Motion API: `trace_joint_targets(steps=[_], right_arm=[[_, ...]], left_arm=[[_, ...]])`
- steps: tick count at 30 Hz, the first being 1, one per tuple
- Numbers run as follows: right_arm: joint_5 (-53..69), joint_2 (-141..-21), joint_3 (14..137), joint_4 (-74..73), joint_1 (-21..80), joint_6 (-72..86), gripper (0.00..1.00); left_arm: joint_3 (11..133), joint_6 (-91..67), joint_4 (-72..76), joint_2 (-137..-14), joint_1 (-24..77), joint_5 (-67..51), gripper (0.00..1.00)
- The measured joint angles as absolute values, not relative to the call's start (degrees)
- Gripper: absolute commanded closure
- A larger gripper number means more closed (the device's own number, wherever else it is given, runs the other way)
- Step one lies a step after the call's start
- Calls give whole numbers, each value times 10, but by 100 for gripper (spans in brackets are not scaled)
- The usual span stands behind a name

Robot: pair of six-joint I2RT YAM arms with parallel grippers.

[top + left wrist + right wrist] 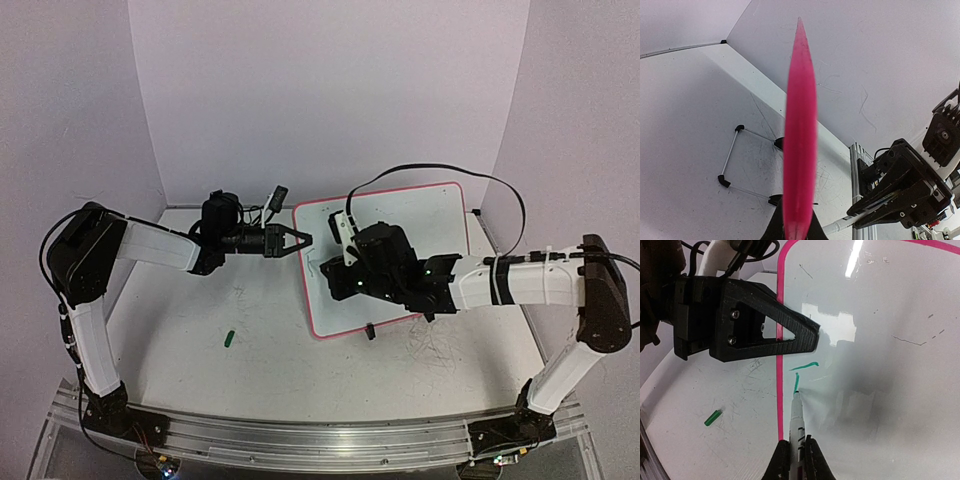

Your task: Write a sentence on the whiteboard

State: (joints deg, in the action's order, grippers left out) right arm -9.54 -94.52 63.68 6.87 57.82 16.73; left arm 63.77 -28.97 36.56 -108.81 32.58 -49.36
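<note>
Nearest on the table (180, 330), well left of the board's near corner, lies a small green cap (229, 338), apart from everything else. Beyond it the right gripper (796, 460) reaches in from the right over the whiteboard (420, 215). Its jaws are pinched tight on a slim white marker (796, 425), whose tip rests on the board just inside the pink frame, near the left edge. Two short green strokes (804, 365) sit there – one level bar and a small downstroke running to the tip. It looks like the start of a first letter, nothing more.

The whiteboard sits askew in the middle of the table, toward the right and far side. Farther back, the left gripper (295, 240) comes in from the left, its jaws closed on the board's left frame edge, apparently to steady it.

The writing step seems only just begun, with nearly the whole sentence left. The next move likely calls for light, even pressure while the tip travels rightward – and for the left claw's hold not to slip, or the line may wander.
</note>
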Motion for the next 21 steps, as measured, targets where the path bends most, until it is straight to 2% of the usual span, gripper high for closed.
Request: trace_joint_targets(steps=[21], right_arm=[[-129,-948,637,68,578,170,100]], left_arm=[[640,-290,363,-1088,326,-494,100]])
